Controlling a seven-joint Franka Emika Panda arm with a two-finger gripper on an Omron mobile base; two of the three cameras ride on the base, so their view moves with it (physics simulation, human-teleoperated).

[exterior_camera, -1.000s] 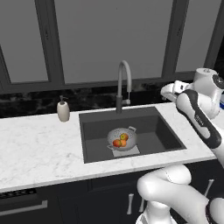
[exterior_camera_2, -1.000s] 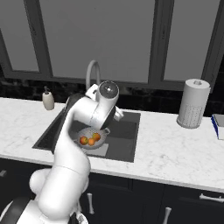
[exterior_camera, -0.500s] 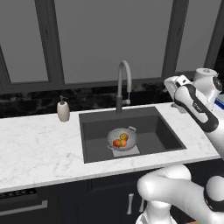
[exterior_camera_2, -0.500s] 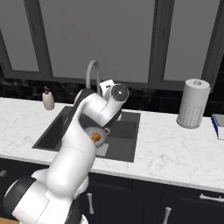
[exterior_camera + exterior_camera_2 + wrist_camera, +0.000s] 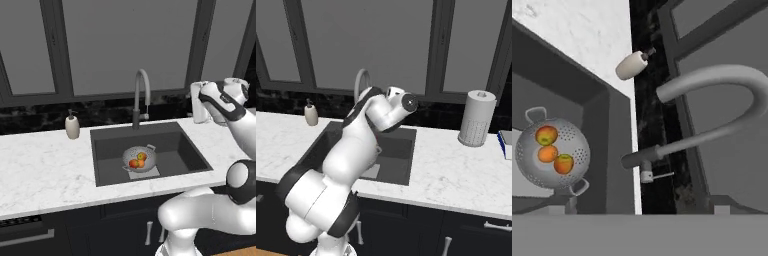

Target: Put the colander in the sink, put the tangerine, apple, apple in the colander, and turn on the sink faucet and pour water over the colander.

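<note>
My gripper is spread wide and empty. The grey perforated metal colander [image 5: 552,152], holding all three fruits, sits in the dark rectangular sink [image 5: 175,150] below the tall grey gooseneck faucet [image 5: 712,107]. I should approach its small side lever [image 5: 662,175] squarely and push gently.

Even, flat rendered light throughout (no glare), shadows faint, edges slightly soft but undistorted.

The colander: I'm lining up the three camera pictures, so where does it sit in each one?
Left base view: colander at the picture's centre, on the sink floor, three fruits inside.
Right base view: mostly hidden, one handle and a bit of rim showing; the arm covers the sink's middle.
Hand view: colander at lower left, fruits inside.
Shared landmark: the sink faucet, arching over the basin's back edge.
</note>
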